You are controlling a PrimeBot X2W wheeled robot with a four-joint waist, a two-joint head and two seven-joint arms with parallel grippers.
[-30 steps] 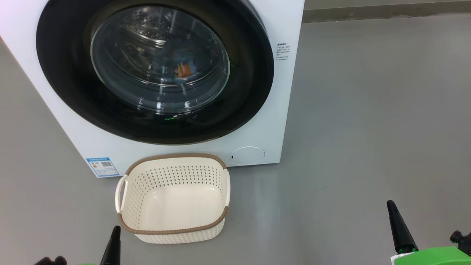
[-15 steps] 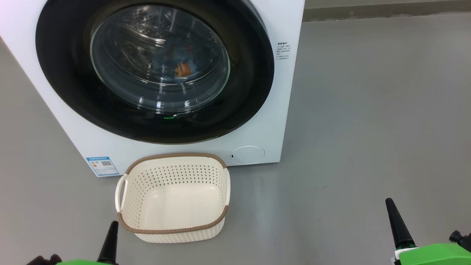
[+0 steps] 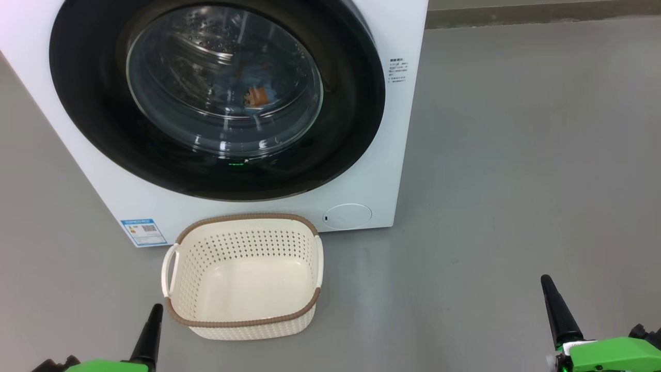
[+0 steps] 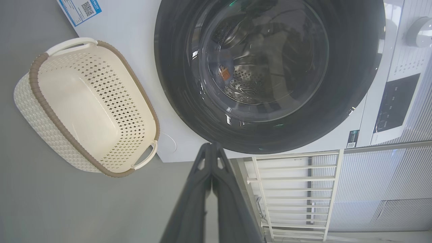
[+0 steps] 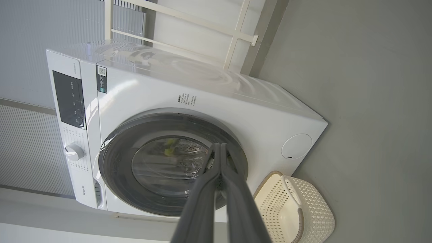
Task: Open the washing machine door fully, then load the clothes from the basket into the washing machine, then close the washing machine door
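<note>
Dark long fingers of the left gripper (image 3: 152, 325) and right gripper (image 3: 555, 305) are pressed together, holding nothing. Just beyond, the cream perforated plastic basket (image 3: 242, 324) with a brown woven rim sits empty before the white boxy washing machine (image 3: 400, 129). The glossy black round washing machine door (image 3: 225, 129) looks shut, with blue-and-orange clothes (image 3: 253, 95) dim behind its glass. All 3 steps seem done, so the next move is only to back away. The latch and the garment count are hard to make out.
</note>
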